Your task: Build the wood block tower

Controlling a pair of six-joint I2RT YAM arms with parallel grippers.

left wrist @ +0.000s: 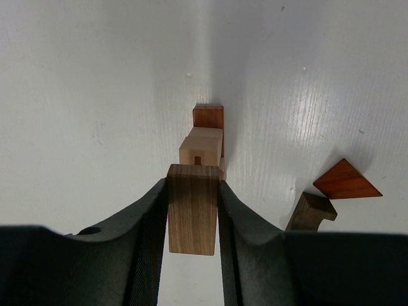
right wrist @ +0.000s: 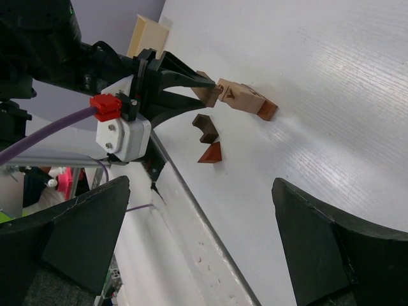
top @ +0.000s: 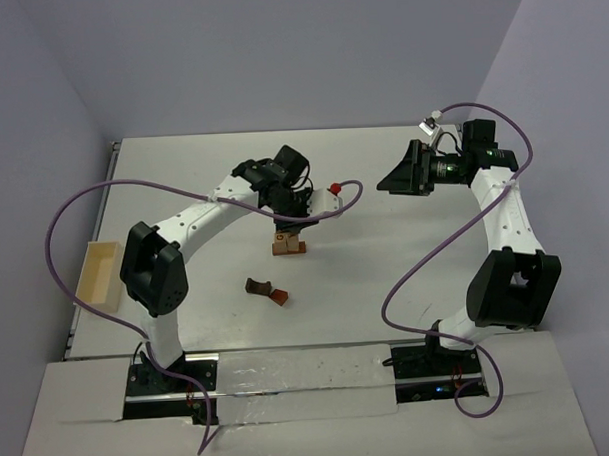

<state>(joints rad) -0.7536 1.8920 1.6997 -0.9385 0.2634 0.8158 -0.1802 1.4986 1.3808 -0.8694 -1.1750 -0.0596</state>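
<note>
The wood block tower (top: 288, 245) is a short stack at mid-table: a reddish-brown base block (left wrist: 208, 116) with a tan block (left wrist: 203, 145) on it. My left gripper (left wrist: 193, 186) is shut on a dark brown cuboid (left wrist: 192, 210), held directly over the stack, its end against the tan block. In the right wrist view this cuboid (right wrist: 205, 95) meets the tower (right wrist: 242, 99). My right gripper (top: 388, 183) hovers open and holds nothing, well right of the tower.
Two loose blocks lie near the tower toward the arm bases: a dark brown notched block (top: 257, 286) and a reddish-brown wedge (top: 279, 297). A pale wooden tray (top: 98, 275) sits at the table's left edge. The purple cables loop over the table.
</note>
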